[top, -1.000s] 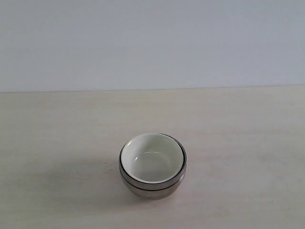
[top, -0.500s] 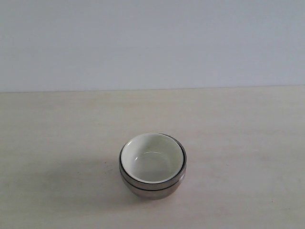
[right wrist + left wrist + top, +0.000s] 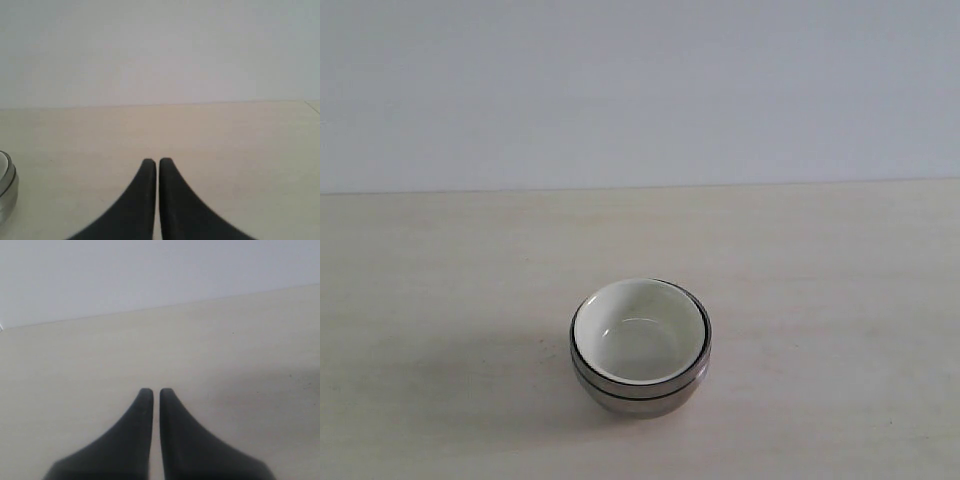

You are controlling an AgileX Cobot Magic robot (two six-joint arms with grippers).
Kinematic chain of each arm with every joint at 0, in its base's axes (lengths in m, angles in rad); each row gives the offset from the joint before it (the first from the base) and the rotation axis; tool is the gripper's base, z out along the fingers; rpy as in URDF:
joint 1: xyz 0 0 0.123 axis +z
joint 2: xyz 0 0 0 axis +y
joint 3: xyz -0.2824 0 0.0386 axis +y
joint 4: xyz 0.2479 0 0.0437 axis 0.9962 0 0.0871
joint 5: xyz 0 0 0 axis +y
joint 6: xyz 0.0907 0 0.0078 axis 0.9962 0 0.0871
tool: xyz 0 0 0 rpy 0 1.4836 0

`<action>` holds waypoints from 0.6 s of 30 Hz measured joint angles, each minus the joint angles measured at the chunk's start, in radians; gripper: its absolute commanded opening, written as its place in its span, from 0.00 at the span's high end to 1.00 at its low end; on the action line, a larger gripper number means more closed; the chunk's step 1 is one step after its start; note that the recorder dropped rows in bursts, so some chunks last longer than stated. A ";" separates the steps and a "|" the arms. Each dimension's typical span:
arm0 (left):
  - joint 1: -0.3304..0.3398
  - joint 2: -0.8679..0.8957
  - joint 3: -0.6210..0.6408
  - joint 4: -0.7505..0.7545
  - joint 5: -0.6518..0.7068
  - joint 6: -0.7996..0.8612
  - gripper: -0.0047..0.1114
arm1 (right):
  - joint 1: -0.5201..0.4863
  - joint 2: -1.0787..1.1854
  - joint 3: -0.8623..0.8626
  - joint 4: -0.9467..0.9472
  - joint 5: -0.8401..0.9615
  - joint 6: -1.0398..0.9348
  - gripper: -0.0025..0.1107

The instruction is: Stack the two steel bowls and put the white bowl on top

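Holding the left gripper (image 3: 156, 390) with its dark tapered jaws drawn together, clamping nothing, hanging above the bare pale wooden table (image 3: 240, 350). Showing the right gripper (image 3: 157, 161) equally closed and empty. Catching, off to one side of the right gripper and well apart from its tips, only a sliver of the stack. Finding nothing of it from the left wrist. Sitting near the table's front middle: two shiny mirror-like steel bowls (image 3: 642, 392) nesting together, cradling the glossy cream-white ceramic bowl (image 3: 638, 340) on top, so seemingly finishing the task. Expecting the steel to be handling light, stiff and slippery, the ceramic heavier and chippable; favouring a pinch over a rim. Ending farther back at a plain pale grey wall (image 3: 640, 90).
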 measured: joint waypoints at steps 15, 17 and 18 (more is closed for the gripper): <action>0.000 0.000 0.000 0.000 0.000 0.000 0.92 | 0.000 0.000 0.000 -0.004 0.078 -0.112 0.98; 0.000 0.000 0.000 0.000 0.000 0.000 0.92 | 0.000 0.000 0.000 -0.004 0.143 -0.119 0.98; 0.000 0.000 0.000 0.000 0.000 0.000 0.92 | 0.000 0.000 0.000 -0.004 0.171 -0.123 0.98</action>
